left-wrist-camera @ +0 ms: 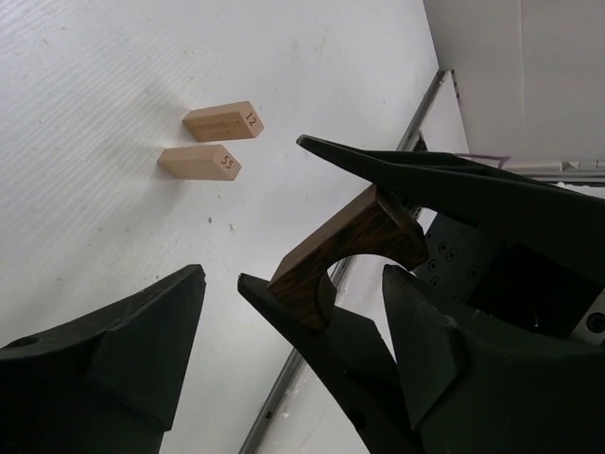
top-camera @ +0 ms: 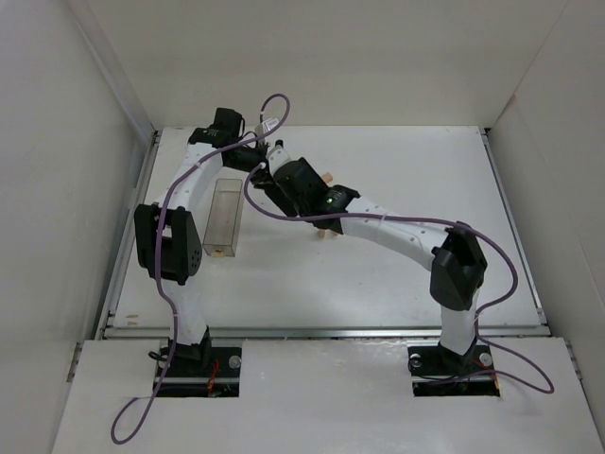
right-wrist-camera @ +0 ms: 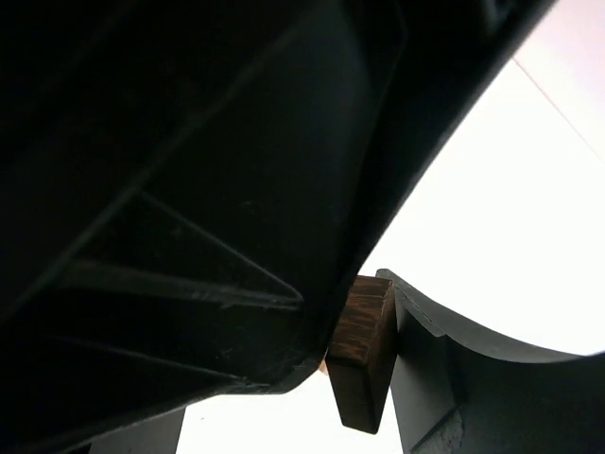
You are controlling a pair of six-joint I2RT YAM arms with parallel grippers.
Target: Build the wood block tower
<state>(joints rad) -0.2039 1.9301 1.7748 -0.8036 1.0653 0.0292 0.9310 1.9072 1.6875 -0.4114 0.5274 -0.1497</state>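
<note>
Two light-tan wooden blocks stand upright side by side on the white table, one [left-wrist-camera: 223,121] marked 12 and one [left-wrist-camera: 199,162] marked 55. No block stands on another. My right gripper [left-wrist-camera: 271,210] is shut on a dark brown arch-shaped block [left-wrist-camera: 352,244], which also shows in the right wrist view [right-wrist-camera: 364,350]. My left gripper [left-wrist-camera: 293,274] is open, with its fingers on either side of that block and the right gripper's lower finger. In the top view both grippers meet at the back left, left [top-camera: 257,159] and right [top-camera: 276,180]. Small tan pieces [top-camera: 327,176] peek out beside the right arm.
A clear plastic rectangular box [top-camera: 222,218] stands on the table to the left of the grippers. A metal rail [left-wrist-camera: 321,312] marks the table edge. White walls enclose the table at the back and on both sides.
</note>
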